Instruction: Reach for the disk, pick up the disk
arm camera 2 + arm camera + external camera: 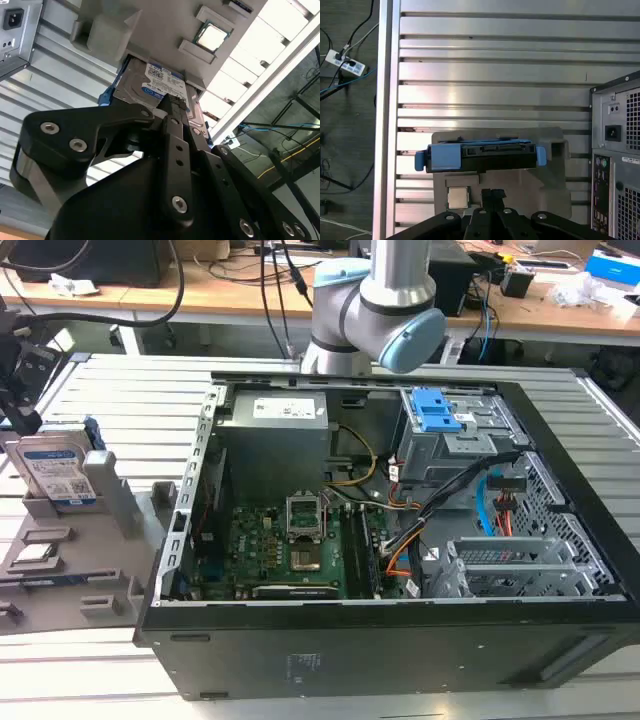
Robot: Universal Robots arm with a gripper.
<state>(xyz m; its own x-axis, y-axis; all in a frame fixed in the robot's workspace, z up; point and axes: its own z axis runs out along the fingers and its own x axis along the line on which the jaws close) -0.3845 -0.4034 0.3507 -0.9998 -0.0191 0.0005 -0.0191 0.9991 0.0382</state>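
I am hovering my gripper (492, 194) near the disk (480, 156), propped edge-up in its grey holder (540, 185) for grasping; the gripper is shut.

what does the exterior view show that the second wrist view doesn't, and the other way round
Exterior view: the open computer case with its motherboard inside, and the arm behind it.
Second wrist view: the claw close up, right at the label of the disk.
Both: the disk standing on edge in the grey holder.
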